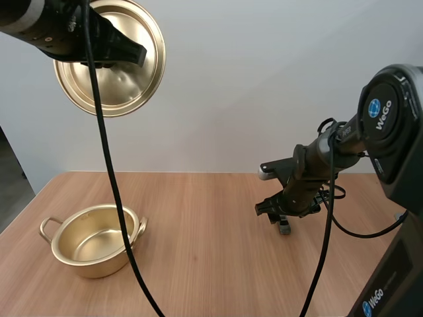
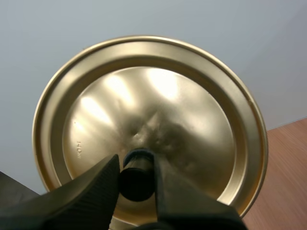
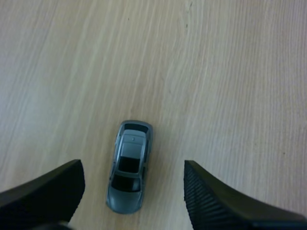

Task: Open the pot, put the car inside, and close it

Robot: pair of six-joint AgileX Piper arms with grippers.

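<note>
1. High at the left, the left gripper holds the gold lid in the air, well above the table. The lid is tilted on edge.
2. From the left wrist, the same gripper is seen closed on the lid's black knob. One black finger presses each side of the knob, against the shiny gold of the lid.
3. Below it, at the table's left, the gold pot stands upright and uncovered, with a handle on each side.
4. The wooden table runs between the pot and the right arm.
5. At the right, the right gripper hangs low over the tabletop, just above the small grey car.
6. From the right wrist, the gripper has its fingers spread wide. The toy car sits on the wood between them, touching neither finger and well apart from the pot.
</note>
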